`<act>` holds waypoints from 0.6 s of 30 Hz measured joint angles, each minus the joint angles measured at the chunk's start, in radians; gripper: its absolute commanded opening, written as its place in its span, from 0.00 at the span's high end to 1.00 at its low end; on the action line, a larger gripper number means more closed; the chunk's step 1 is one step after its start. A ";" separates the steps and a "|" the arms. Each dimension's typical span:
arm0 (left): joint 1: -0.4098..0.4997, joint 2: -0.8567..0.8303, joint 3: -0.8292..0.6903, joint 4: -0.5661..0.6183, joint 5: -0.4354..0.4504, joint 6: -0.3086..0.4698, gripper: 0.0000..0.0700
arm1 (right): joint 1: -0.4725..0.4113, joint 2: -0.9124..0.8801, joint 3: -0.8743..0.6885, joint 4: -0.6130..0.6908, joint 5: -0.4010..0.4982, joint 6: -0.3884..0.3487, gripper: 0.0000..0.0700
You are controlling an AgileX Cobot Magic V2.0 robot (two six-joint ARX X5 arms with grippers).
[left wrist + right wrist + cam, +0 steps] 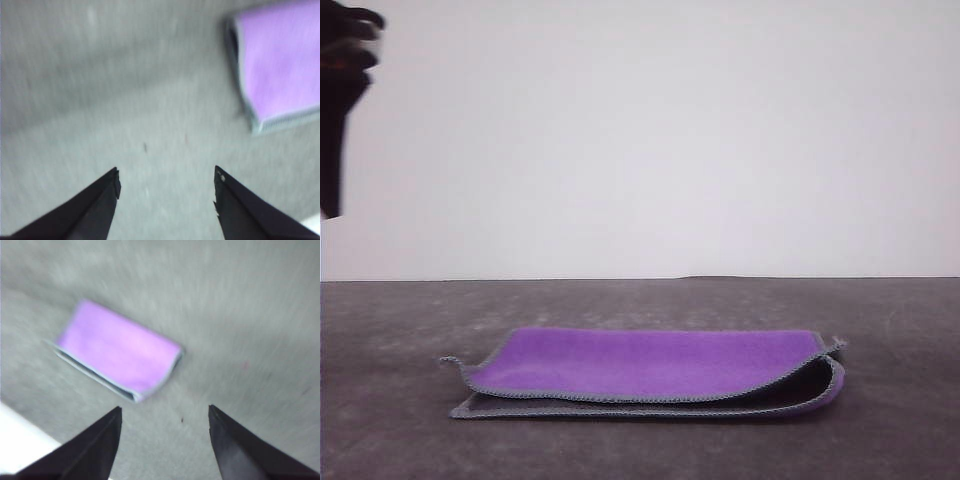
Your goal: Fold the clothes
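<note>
The cloth [645, 375] lies folded once, purple up, low centre of the front frame on the surface [400, 330], both grippers [167, 185] [165, 422] spread and empty above it; judging so, a second fold needs a fresh edge grasp.

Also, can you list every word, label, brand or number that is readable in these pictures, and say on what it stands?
None can be read.
Cloth: purple face up, grey edging, no tag or print visible.
Table: bare grey surface, no marks that read as text.
Left gripper and right gripper: plain black fingers, no lettering; both wrist views are blurred.
</note>
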 measured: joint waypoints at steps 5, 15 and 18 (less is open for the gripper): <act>0.000 -0.076 -0.027 0.027 0.000 -0.015 0.49 | 0.000 0.058 -0.254 0.206 -0.070 0.086 0.49; 0.000 -0.109 -0.027 0.106 0.000 -0.019 0.49 | 0.016 0.333 -0.441 0.562 -0.234 0.259 0.26; 0.000 -0.109 -0.027 0.131 0.000 -0.019 0.49 | 0.029 0.415 -0.441 0.654 -0.235 0.295 0.26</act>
